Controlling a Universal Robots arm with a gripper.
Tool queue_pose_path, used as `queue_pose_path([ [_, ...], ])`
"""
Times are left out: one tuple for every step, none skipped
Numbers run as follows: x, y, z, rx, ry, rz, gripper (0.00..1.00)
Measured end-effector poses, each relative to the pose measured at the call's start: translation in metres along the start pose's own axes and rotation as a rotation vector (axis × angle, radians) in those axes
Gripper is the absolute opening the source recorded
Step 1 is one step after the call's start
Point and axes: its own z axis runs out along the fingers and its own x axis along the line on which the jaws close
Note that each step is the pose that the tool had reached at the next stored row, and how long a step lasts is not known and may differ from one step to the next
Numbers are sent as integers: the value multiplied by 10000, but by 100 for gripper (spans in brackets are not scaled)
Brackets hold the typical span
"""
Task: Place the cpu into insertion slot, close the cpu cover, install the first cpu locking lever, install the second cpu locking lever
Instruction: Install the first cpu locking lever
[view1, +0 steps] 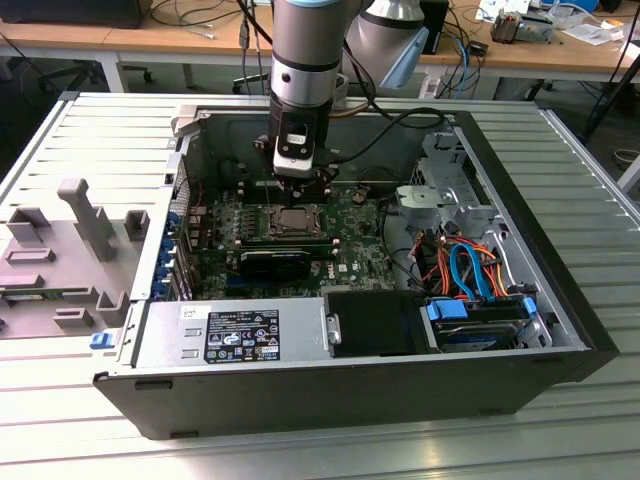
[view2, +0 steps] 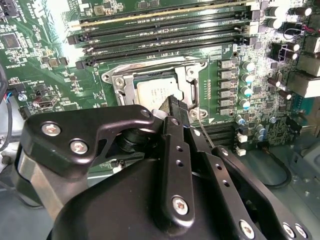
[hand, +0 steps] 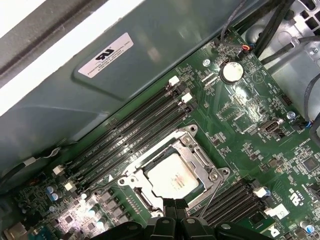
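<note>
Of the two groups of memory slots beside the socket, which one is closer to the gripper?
The group away from the grey wall, next to the gripper. The other group runs along that wall.

Dull silver-grey metal on the small square cpu (hand: 174, 177); brighter bare steel on the thin windowed cpu cover (hand: 202, 157) around it. Glossy green lacquer on the circuit board (hand: 240, 115). Smooth matt black finish on the gripper (view2: 173, 106), with bright metal screw heads (view2: 180, 205).

A silver-grey top is seen on the cpu (hand: 172, 176), a silvery sheen on the cpu cover (hand: 204, 161); the circuit board (hand: 240, 115) is coloured green, the tool (view2: 175, 109) black.
</note>
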Motion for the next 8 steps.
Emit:
queue_pose_path([
  [0,0,0,1,-1,-21,11],
  [0,0,0,3,-2,-57,11],
  [0,0,0,4,-4,-86,11],
  [0,0,0,6,-5,-120,11],
  [0,0,0,7,-7,-153,11],
  [0,0,0,8,-8,-184,11],
  [0,0,0,9,-9,-202,11],
  [0,0,0,11,-10,-218,11],
])
